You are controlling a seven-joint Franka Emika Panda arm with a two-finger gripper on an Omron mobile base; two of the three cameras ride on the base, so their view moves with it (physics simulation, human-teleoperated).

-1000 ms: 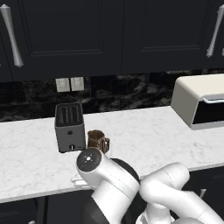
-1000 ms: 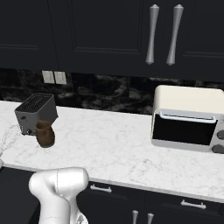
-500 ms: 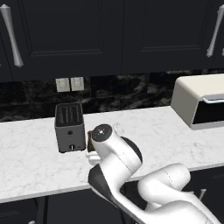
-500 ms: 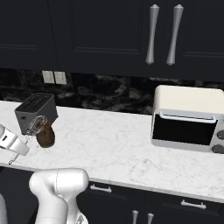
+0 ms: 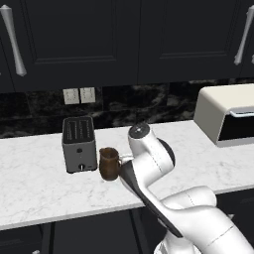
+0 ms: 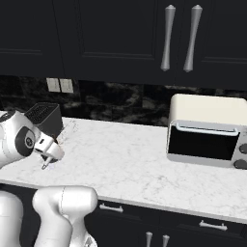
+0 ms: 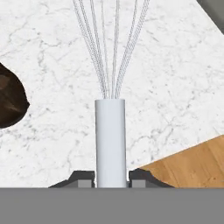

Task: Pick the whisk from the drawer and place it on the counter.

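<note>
A dark kitchen: black upper cabinets with silver handles (image 6: 167, 37) hang above a black veined backsplash, and below it runs the surface (image 5: 39, 188), a long white marble slab with faint grey veins. On its left part stands a dark toaster (image 5: 79, 144) with a brown jug (image 5: 109, 163) just beside it on the right; two pale wall sockets (image 5: 79, 95) sit on the backsplash above the toaster. Toward the right end rests a cream toaster oven (image 6: 207, 130) with a dark glass door.

The white arm reaches over the surface next to the jug. In the right base view the end effector (image 6: 46, 164) hangs low over the marble in front of the toaster. In the hand view the end effector (image 7: 111, 180) is closed on the whisk (image 7: 110, 140): the two dark fingers press the slim whitish handle from either side, and the thin silver wire loops fan away from the hand over the marble. The whisk is thus held above the surface, clear of the drawer; whether its loops touch the marble cannot be told. The jug's brown rim (image 7: 11, 100) shows at the left edge of the hand view, and a patch of wooden floor (image 7: 197, 166) at the lower right.
</note>
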